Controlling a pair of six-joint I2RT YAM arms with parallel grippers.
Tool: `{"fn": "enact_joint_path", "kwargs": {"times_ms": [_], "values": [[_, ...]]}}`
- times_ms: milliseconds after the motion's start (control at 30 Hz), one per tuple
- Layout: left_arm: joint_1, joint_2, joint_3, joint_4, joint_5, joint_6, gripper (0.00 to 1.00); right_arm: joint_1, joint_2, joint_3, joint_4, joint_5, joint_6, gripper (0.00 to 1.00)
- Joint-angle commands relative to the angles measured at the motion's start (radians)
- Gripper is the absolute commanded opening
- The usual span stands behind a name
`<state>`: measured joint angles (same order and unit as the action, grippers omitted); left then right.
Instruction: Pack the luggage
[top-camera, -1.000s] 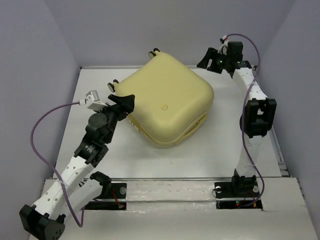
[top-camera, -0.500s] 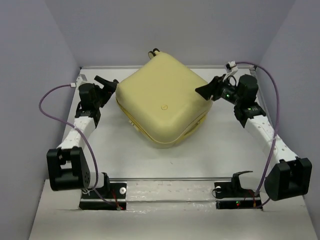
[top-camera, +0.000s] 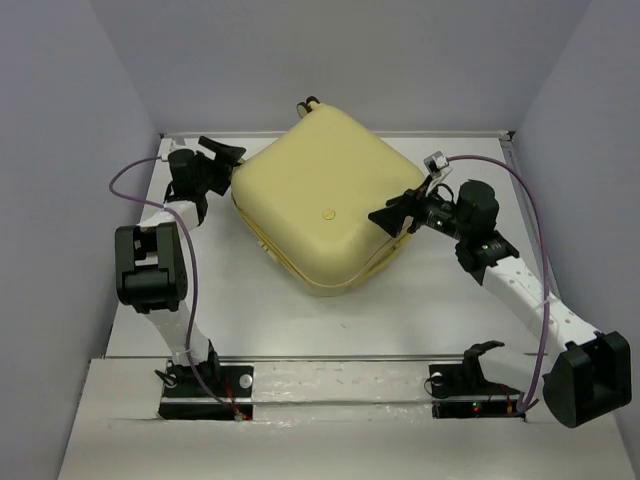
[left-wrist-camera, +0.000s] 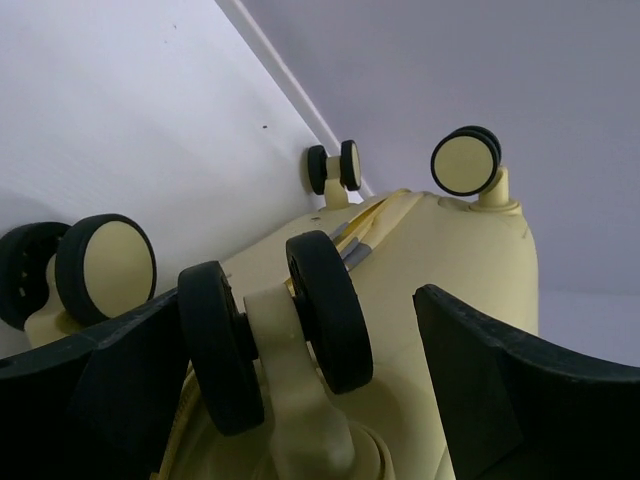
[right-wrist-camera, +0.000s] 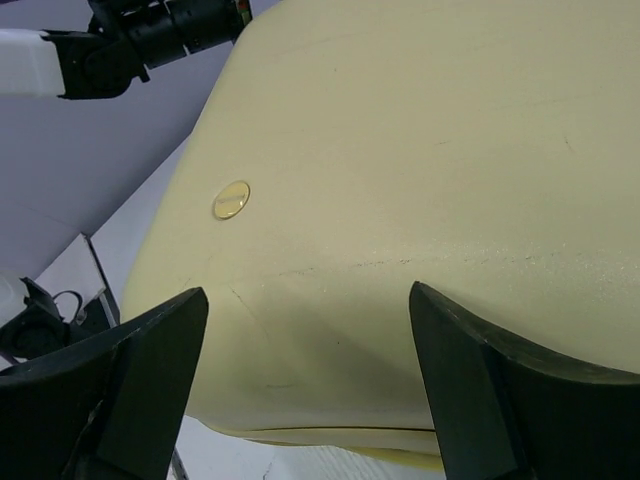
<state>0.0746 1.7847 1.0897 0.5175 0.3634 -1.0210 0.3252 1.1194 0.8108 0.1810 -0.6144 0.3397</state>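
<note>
While the luggage (top-camera: 325, 205) lies closed at mid-table, toward the far side, my left claw (top-camera: 230, 165) is spread around a caster wheel (left-wrist-camera: 270, 330) at its far-left corner; my right claw (top-camera: 388, 212) gapes at its right edge; I judge opening comes next, needing purchase on the lid's seam.

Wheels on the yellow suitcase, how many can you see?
4 casters on the luggage, left wrist view: far left, close up in the middle, small behind it, upper right. Each is doubled.
</note>
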Motion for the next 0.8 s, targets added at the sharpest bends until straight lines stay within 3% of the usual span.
{"fn": "enact_joint_path", "kwargs": {"times_ms": [0,67,133,200,267,433,533,767], "values": [[0.004,0.027,0.049,0.162,0.025,-0.086,0.99,0.015,-0.018,-0.032,-0.020,0.019,-0.011,0.88],[0.004,0.062,0.042,0.220,0.029,-0.146,0.99,0.015,-0.030,-0.032,-0.026,0.001,-0.010,0.90],[0.004,0.087,0.032,0.318,0.045,-0.218,0.84,0.025,-0.043,-0.035,-0.037,0.004,-0.014,0.90],[0.005,0.087,0.027,0.407,0.058,-0.249,0.52,0.025,-0.064,-0.039,-0.058,0.013,-0.024,0.91],[0.005,0.056,0.035,0.412,0.063,-0.260,0.09,0.025,-0.079,-0.042,-0.072,0.040,-0.034,0.91],[0.004,-0.100,0.125,0.307,0.078,-0.231,0.06,0.025,-0.092,-0.047,-0.101,0.077,-0.033,0.97],[-0.002,-0.187,0.246,0.146,0.063,-0.170,0.06,0.025,-0.099,-0.047,-0.101,0.067,-0.028,0.99],[-0.007,-0.229,0.463,-0.143,0.048,-0.076,0.06,0.025,-0.121,-0.058,-0.112,0.044,-0.015,1.00]]}}
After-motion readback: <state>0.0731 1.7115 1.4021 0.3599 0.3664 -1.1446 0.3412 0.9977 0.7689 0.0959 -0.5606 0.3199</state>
